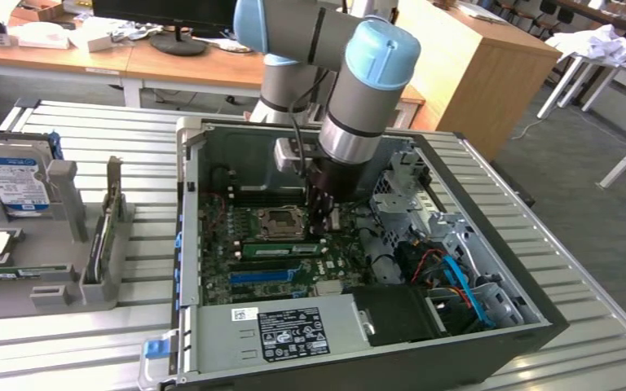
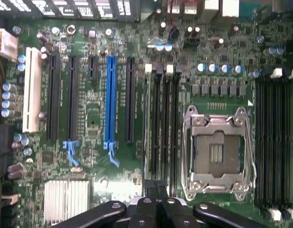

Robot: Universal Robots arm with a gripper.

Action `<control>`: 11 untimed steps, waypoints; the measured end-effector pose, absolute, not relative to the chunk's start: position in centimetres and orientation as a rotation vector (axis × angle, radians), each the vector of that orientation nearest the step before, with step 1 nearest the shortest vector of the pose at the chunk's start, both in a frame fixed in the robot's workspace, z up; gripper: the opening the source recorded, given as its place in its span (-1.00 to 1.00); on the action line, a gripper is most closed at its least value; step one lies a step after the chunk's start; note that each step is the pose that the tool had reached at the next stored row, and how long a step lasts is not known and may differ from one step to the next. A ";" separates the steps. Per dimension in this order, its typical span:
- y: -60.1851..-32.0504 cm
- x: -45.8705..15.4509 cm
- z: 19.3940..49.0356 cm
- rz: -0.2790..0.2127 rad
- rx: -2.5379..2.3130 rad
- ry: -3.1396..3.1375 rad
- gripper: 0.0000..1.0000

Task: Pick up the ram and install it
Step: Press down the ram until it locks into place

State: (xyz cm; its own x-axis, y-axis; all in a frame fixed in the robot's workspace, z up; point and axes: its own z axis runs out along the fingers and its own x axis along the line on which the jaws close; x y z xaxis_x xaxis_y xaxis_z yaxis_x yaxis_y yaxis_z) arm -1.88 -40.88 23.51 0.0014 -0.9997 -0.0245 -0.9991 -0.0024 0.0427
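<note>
An office with wooden desks lies behind a ribbed metal tabletop [image 1: 95, 342], where an open PC case [image 1: 531, 326] lies on its side with the motherboard [image 1: 221, 281] facing up. The arm [image 1: 362, 90] reaches down into the case, its tool [image 2: 157, 202] clenched with the black fingers [image 2: 145, 209] pressed together just above the black slots [image 2: 163, 123] beside the CPU socket [image 2: 217, 152]. The ram [image 1: 283, 249] sits seated on the board just below the socket in the exterior view, near the tool. A blue slot [image 2: 109, 102] runs parallel, farther from the socket. To the exterior view's left, a grey rack [image 1: 58, 269] holds a hard drive [image 1: 14, 183].
</note>
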 end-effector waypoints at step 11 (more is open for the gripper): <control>-40.5 -4.0 23.5 -0.071 2.213 -2.209 -0.79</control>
State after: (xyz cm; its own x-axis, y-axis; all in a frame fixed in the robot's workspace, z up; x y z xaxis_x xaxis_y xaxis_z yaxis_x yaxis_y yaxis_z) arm -3.95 -40.50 23.51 0.0013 -0.9998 -0.0220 -0.9991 -0.0022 0.0425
